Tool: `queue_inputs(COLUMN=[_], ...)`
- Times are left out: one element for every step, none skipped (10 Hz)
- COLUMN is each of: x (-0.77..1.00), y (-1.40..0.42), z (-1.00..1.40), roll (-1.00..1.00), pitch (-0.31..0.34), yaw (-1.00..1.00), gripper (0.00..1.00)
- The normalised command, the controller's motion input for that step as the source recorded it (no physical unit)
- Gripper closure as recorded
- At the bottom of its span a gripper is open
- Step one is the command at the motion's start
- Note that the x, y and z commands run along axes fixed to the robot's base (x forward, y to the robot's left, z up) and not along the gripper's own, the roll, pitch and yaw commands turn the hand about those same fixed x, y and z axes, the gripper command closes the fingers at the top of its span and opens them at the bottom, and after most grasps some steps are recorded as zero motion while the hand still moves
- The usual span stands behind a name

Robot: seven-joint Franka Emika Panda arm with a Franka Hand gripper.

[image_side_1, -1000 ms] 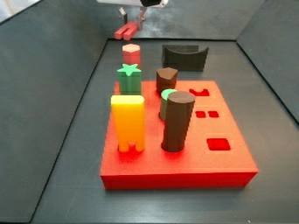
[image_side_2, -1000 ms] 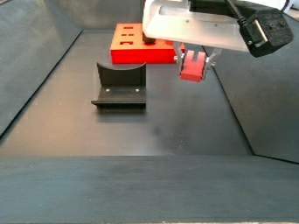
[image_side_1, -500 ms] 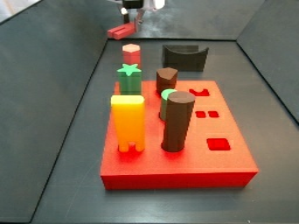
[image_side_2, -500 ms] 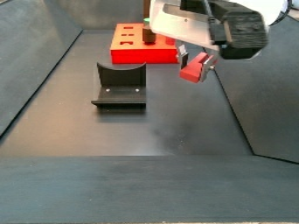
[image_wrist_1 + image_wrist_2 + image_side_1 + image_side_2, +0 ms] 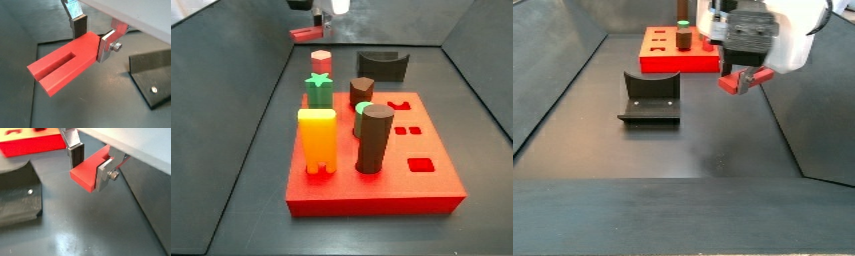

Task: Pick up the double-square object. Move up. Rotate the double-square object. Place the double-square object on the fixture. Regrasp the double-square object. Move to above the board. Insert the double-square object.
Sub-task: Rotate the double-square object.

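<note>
My gripper (image 5: 91,39) is shut on the double-square object (image 5: 65,61), a red-pink bar with a lengthwise groove, held in the air. Both wrist views show the silver finger plates clamping one end of it; it also shows in the wrist view (image 5: 87,170). In a side view the gripper (image 5: 743,74) hangs over the dark floor with the bar (image 5: 735,82) tilted, to the right of the fixture (image 5: 649,97). In a side view the bar (image 5: 309,33) is high at the back, beyond the red board (image 5: 385,170) and left of the fixture (image 5: 384,66).
The board carries a yellow-orange peg (image 5: 317,140), a dark brown cylinder peg (image 5: 374,137), a green star-topped peg (image 5: 318,88) and a red hexagonal-topped peg (image 5: 321,60). Grey walls enclose the floor. The board (image 5: 677,52) stands at the back in a side view.
The gripper has turned the bar from near upright toward lying level. The board, pegs and fixture have not moved.
</note>
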Motion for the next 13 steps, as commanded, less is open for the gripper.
queue_inputs(x=[-0.01, -0.01, -0.01, -0.01, -0.01, -0.01, -0.01, -0.01, -0.01, -0.01, -0.01, -0.01, -0.01], y=[0.01, 0.01, 0.02, 0.02, 0.02, 0.02, 0.02, 0.02, 0.02, 0.02, 0.02, 0.02, 0.02], z=[-0.01, -0.01, -0.01, -0.01, -0.01, -0.01, -0.01, -0.01, -0.01, -0.01, -0.01, -0.01, -0.01], roll=[0.0, 0.0, 0.0, 0.0, 0.0, 0.0, 0.0, 0.0, 0.0, 0.0, 0.0, 0.0, 0.0], pitch=[-0.005, -0.005, -0.005, -0.005, -0.005, -0.006, -0.006, -0.006, -0.006, -0.006, -0.007, -0.007, -0.007], yaw=[-1.0, -1.0, -1.0, -1.0, -1.0, -1.0, -1.0, -1.0, -1.0, -1.0, -1.0, -1.0, -1.0], gripper=[1.0, 1.0, 1.0, 1.0, 1.0, 1.0, 1.0, 1.0, 1.0, 1.0, 1.0, 1.0, 1.0])
